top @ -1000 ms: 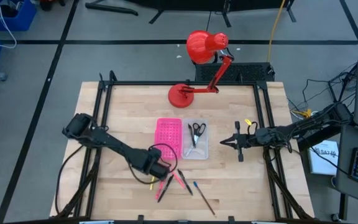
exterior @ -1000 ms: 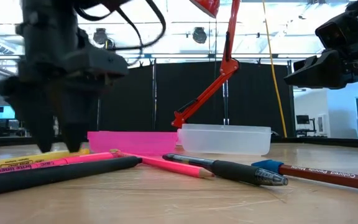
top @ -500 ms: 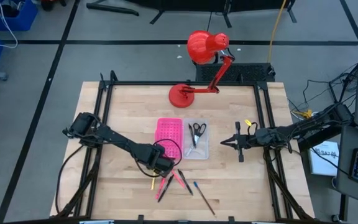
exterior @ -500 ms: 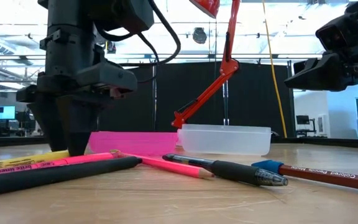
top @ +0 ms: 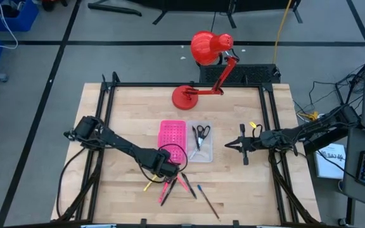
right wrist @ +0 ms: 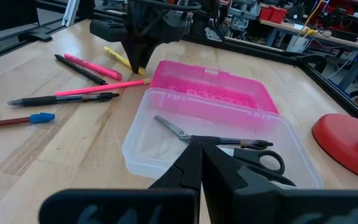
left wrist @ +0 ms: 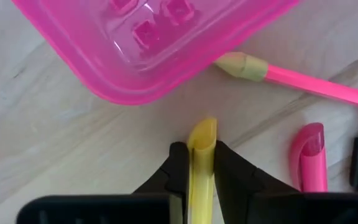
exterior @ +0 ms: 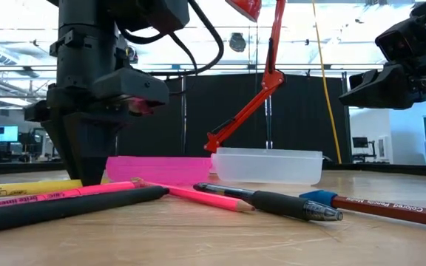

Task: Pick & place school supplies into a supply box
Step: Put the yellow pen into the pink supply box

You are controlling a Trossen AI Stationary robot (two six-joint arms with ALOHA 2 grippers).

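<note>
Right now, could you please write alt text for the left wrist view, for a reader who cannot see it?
The left gripper has its two dark fingers closed on a yellow pen lying on the wooden table, just short of the hot-pink tray half. Pink pens lie beside it.

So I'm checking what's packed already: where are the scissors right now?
The scissors lie inside the clear tray at mid-table in the high view, beside the pink half, in front of the lamp base.

Glossy pink plastic lid (left wrist: 148, 50) on matt, pale wooden table (left wrist: 55, 143).
</note>
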